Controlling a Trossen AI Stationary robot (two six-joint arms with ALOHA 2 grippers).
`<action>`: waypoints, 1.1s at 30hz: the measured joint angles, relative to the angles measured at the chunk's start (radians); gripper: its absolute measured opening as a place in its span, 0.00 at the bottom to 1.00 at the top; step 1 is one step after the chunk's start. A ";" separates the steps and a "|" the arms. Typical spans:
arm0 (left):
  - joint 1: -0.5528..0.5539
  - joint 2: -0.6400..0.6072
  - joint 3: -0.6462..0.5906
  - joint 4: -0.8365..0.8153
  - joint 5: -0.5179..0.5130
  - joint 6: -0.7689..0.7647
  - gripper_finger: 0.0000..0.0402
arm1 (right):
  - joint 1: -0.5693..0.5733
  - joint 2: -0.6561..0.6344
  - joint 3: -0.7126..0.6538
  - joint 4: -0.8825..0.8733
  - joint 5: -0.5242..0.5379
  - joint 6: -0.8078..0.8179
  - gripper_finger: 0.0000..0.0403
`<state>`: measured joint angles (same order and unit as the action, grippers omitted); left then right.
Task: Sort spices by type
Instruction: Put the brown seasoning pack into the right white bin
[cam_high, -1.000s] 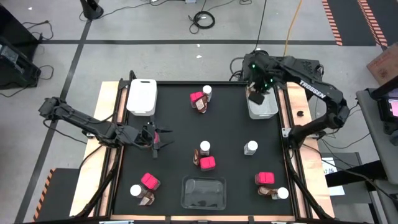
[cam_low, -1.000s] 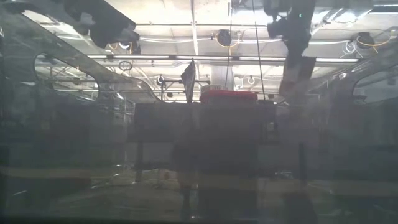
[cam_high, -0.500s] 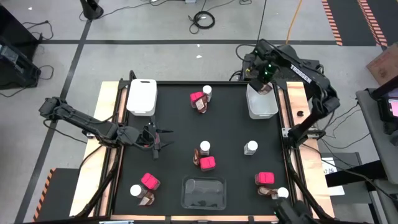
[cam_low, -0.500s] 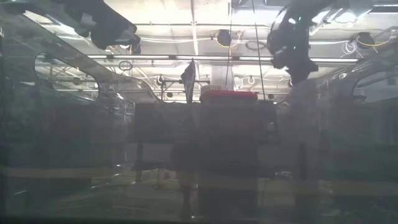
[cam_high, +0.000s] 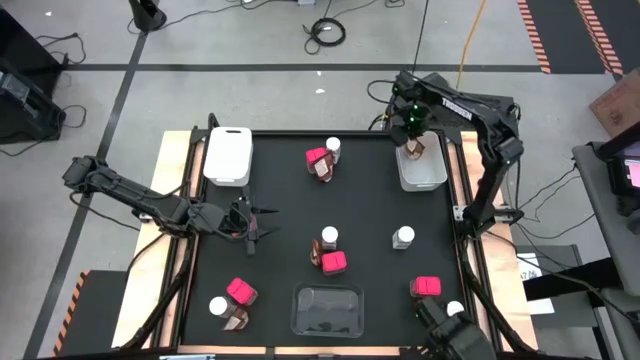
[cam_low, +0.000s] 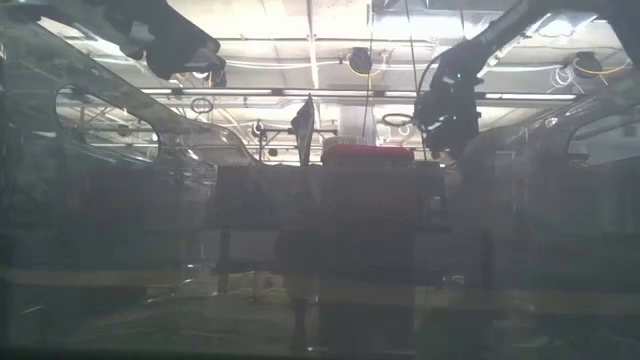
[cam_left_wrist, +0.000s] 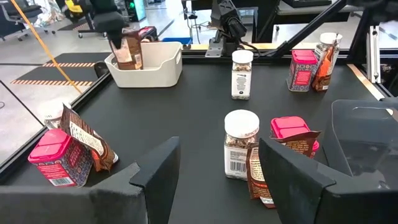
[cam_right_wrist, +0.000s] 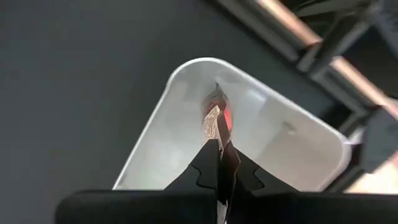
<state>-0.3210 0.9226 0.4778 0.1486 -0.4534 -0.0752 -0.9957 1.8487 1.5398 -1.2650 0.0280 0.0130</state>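
Observation:
My right gripper (cam_high: 413, 146) is over the far-right white tray (cam_high: 432, 178), shut on a brown spice packet (cam_left_wrist: 129, 53). My left gripper (cam_high: 262, 224) is open and low over the table's left side, pointing toward the centre; in the left wrist view (cam_left_wrist: 217, 152) its fingers frame a white-lidded clear jar (cam_left_wrist: 240, 144) standing next to a pink box (cam_left_wrist: 292, 132). More pink boxes (cam_high: 240, 291), brown packets (cam_high: 234, 320) and clear jars (cam_high: 403, 237) stand in small groups on the black mat. My right gripper pinches the brown packet's top edge (cam_right_wrist: 217, 134) between its two fingers, coming from above and pointing down. The packet hangs upright below the fingers. Its lower end dips behind the white tray's rim (cam_left_wrist: 134, 64); whether it touches the tray floor I cannot tell.
A second white tray (cam_high: 228, 155) sits at the far left of the mat and a clear tray (cam_high: 326, 308) at the near edge. A pink box, brown packet and jar cluster (cam_high: 322, 160) stands far centre. Wooden rails (cam_high: 170, 230) border the mat.
My right arm has swung round above the far-right white tray, its wrist turning, and the gripper has shifted slightly toward the table's left. It has stayed shut on the brown packet over the tray throughout.

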 joint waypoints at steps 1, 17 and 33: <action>0.000 0.000 0.000 0.000 0.000 -0.002 0.55 | -0.001 0.009 0.000 0.005 -0.010 -0.004 0.00; 0.000 0.000 0.000 0.000 0.000 -0.016 0.55 | -0.001 0.023 0.000 0.016 -0.003 -0.028 0.13; 0.000 0.000 0.000 0.000 0.000 -0.013 0.55 | 0.045 -0.006 0.249 -0.168 -0.007 0.002 0.31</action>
<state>-0.3210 0.9226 0.4778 0.1482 -0.4534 -0.0883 -0.9511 1.8430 1.7893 -1.4327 0.0208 0.0151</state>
